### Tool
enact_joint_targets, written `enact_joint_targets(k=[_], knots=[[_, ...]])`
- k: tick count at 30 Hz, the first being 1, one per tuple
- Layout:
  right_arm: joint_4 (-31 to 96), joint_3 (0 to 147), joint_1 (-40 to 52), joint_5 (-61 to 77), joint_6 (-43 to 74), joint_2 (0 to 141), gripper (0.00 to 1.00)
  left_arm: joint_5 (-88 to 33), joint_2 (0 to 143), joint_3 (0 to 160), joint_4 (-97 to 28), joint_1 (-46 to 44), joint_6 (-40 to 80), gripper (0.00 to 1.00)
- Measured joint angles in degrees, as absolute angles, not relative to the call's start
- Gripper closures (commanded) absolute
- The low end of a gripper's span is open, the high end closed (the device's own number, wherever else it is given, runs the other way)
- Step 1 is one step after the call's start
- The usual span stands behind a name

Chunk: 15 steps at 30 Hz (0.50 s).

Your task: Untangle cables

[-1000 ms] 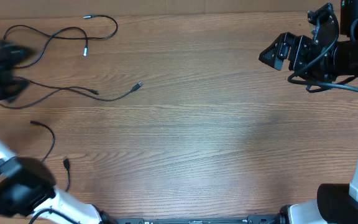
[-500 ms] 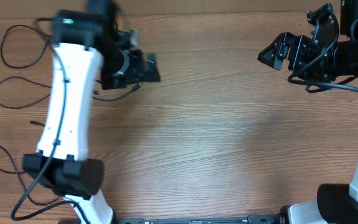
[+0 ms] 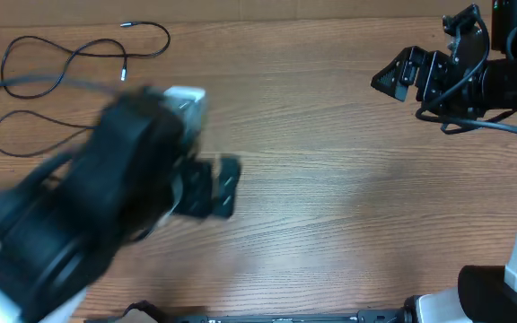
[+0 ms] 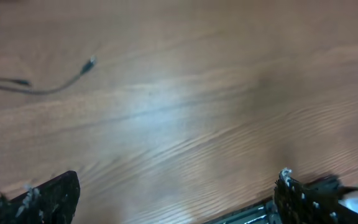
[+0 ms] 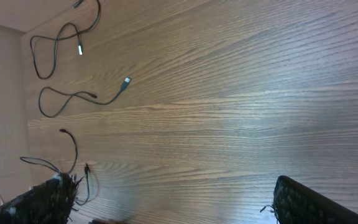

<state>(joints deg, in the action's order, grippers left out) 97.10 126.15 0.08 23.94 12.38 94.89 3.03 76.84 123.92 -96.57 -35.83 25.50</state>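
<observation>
Next: pick one plug tip (image 5: 125,81), pinch just behind it, draw the strand clear slowly so neighbouring strands don't drag along. Cables (image 3: 146,23) lying loose at upper left of the worktop (image 3: 330,206). Left tool (image 3: 225,187) wide open, empty, blurred at centre-left, forearm reaching in from lower left. Right tool (image 3: 393,76) open, empty, parked upper right.

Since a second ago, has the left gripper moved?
Yes. Overhead, the left gripper swung from the left edge of the table rightward toward its middle, away from the top-left cable, which has not shifted.
</observation>
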Motion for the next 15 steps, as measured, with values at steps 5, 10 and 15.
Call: enact_joint_targets(k=[5, 10, 15], knots=[[97.01, 125.08, 0.1, 23.29, 12.36, 88.68, 0.0, 4.69, 68.86, 123.92, -96.68, -36.29, 27.07, 0.0], [97.01, 121.21, 0.47, 22.81, 12.38, 75.5, 0.0, 5.26, 64.31, 123.9, -96.73, -36.29, 27.11, 0.0], [97.25, 115.22, 0.51, 22.48, 12.36, 63.18, 0.0, 5.45, 62.89, 123.9, -96.77, -36.29, 27.11, 0.0]])
